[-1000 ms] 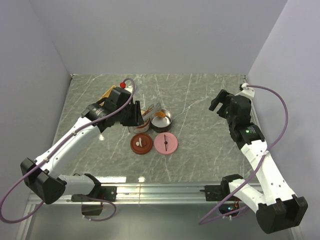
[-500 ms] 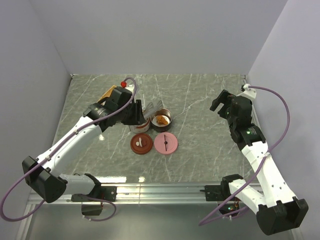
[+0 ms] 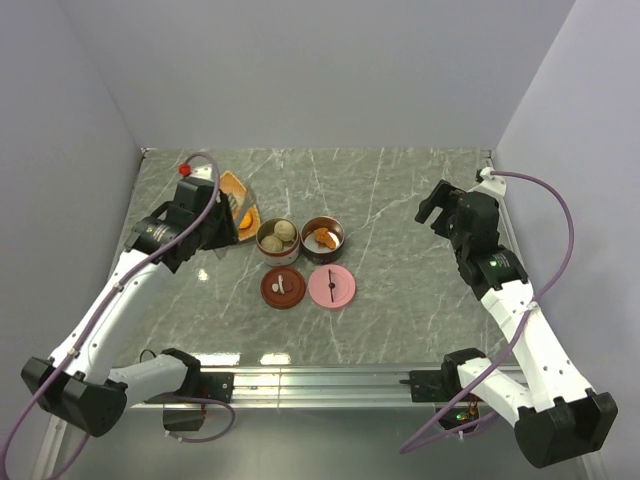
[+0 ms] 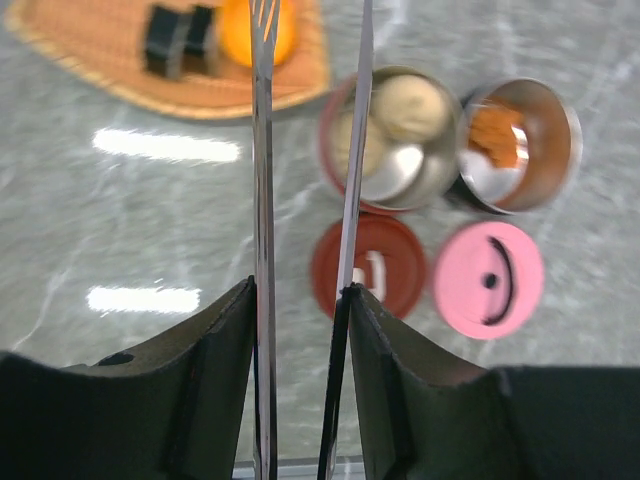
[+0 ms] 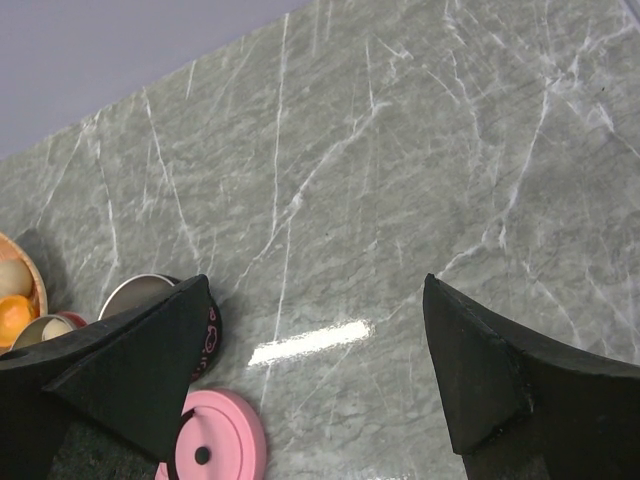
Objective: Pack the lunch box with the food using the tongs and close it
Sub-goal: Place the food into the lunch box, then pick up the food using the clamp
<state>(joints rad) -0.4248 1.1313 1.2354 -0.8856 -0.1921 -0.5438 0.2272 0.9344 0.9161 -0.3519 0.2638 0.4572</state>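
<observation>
The grey-green marbled surface (image 3: pixel 400 190) carries everything. Over its left part hangs the left gripper (image 4: pixel 298 300), clamped on the thin pale metal tongs (image 4: pixel 262 180). The arms of the tongs stand apart, and in the wrist view one arm crosses in front of the left tin (image 4: pixel 425 180). The right gripper (image 5: pixel 315 300) hovers well apart at the right, fingers wide, empty.

The orange fan-shaped woven plate (image 4: pixel 90 45) lies under the tong tips and bears two dark sushi-like rolls (image 4: pixel 180 38) and an orange chunk (image 4: pixel 238 35). Two round metal tins stand side by side – the left tin holds beige dumpling balls (image 4: pixel 410 105), the right tin (image 4: pixel 560 130) orange pieces (image 4: pixel 492 130). Just before them lie a brown-red round lid (image 3: pixel 282 288) and a pink round lid (image 3: pixel 332 287).
</observation>
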